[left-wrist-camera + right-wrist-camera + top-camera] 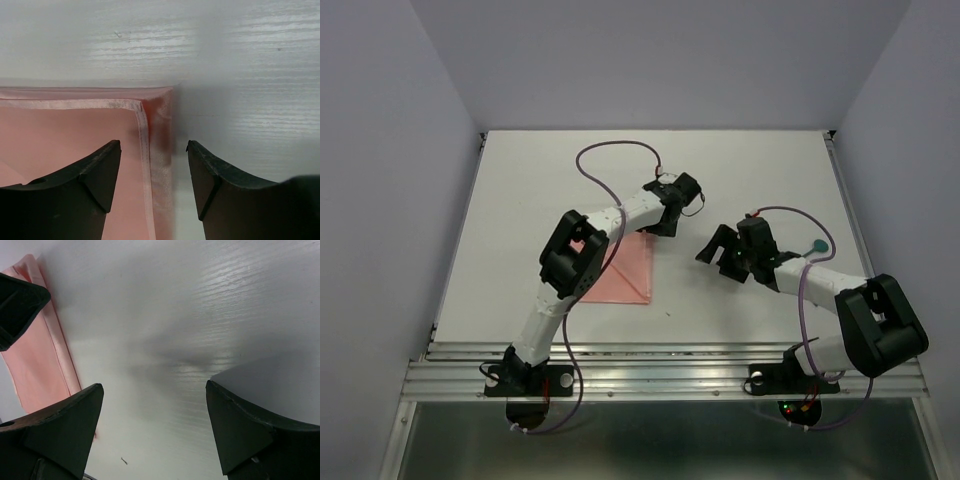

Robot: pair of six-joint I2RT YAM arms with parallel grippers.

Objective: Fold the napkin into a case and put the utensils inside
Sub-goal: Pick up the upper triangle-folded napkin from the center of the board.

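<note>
Napkin (628, 268) folded flat on bench (740, 170), left of centre. Left claw (154, 149) part open, empty, over its corner. Right claw (154, 390) wide open, empty, beside it. Risk: unpinned layers may spring apart.

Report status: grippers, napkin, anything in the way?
Left gripper open, over napkin corner, empty. Right gripper open over bare table. Napkin flat, layered, not yet a narrow case. One teal thing beside right arm, clear of the cloth.

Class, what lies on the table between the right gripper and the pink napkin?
Only bare table separates the right gripper from the napkin, as the top view shows.
</note>
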